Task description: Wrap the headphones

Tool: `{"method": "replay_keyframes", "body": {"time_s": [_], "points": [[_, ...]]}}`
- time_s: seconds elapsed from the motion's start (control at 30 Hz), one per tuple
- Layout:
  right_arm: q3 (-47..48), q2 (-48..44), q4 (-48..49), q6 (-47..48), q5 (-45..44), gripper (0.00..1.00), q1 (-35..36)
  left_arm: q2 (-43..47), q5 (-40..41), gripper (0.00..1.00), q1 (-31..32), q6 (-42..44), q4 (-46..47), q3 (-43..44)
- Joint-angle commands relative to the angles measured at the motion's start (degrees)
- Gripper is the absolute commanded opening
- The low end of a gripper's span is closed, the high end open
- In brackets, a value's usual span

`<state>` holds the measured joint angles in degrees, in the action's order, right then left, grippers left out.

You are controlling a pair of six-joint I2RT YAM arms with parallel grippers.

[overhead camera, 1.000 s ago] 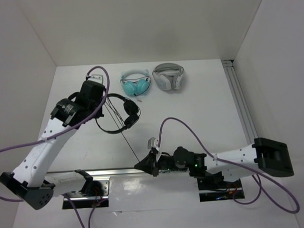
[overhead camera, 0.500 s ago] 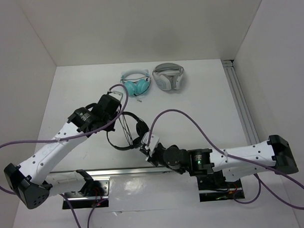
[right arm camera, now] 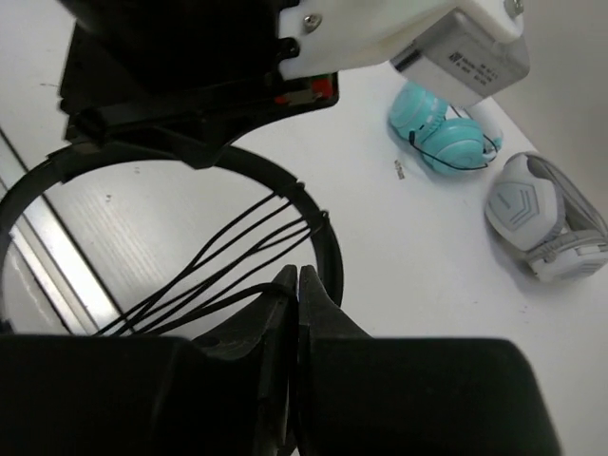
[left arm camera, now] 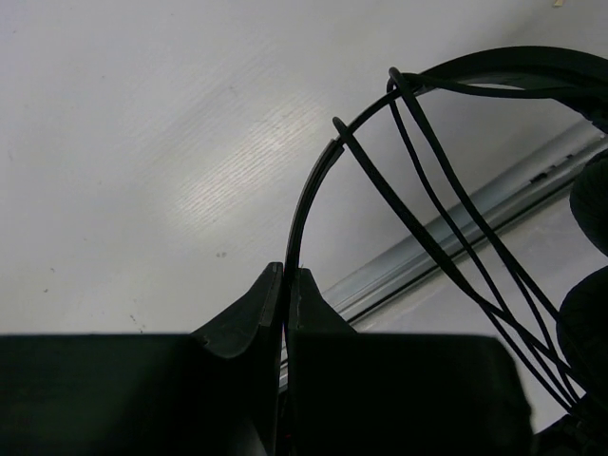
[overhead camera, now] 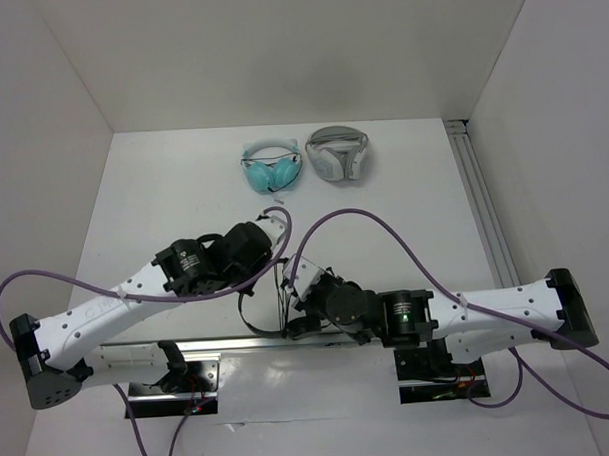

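Left wrist: the left hand (left arm camera: 286, 277) is clenched on the thin band of the headphones (left arm camera: 309, 190), and several turns of cable (left arm camera: 492, 309) already cross the arc.

Right wrist: the right hand (right arm camera: 297, 280) pinches that cable just under the band. I judge the wrap midway. The next turn calls for steady tension and a firm hold on the band.

Top: the headphones hang between the two arms near the rail (overhead camera: 188, 344), well apart from the teal pair (overhead camera: 272, 169) and the white pair (overhead camera: 337, 155) on the desk (overhead camera: 404, 214). No writing is readable.
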<state>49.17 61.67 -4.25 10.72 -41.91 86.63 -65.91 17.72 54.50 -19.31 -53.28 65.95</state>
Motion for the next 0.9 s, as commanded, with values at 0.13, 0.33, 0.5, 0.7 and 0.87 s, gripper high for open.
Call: {"method": "replay_keyframes", "body": {"time_s": [0.13,0.33,0.5,0.7,0.87], "points": [[-1.0,-1.38,7.67,3.0,-0.02,0.16,-6.29,3.16,-2.77,0.0,5.88,1.3,-2.7,2.16],[-2.93,0.29,9.52,1.42,4.46,0.2,-10.6,6.84,-4.88,0.0,6.41,1.91,-3.33,2.16],[-5.91,0.82,12.95,-1.4,11.48,0.19,-13.5,7.37,-3.56,0.0,6.41,1.91,-4.12,4.7],[-10.23,1.88,18.22,-5.18,17.55,0.2,-16.4,6.23,-1.02,0.0,6.41,1.91,-6.93,9.27],[-15.06,1.35,22.88,-8.52,23.44,0.21,-18.68,5.71,1.26,0.0,6.41,0.85,-8.07,11.91]]}}
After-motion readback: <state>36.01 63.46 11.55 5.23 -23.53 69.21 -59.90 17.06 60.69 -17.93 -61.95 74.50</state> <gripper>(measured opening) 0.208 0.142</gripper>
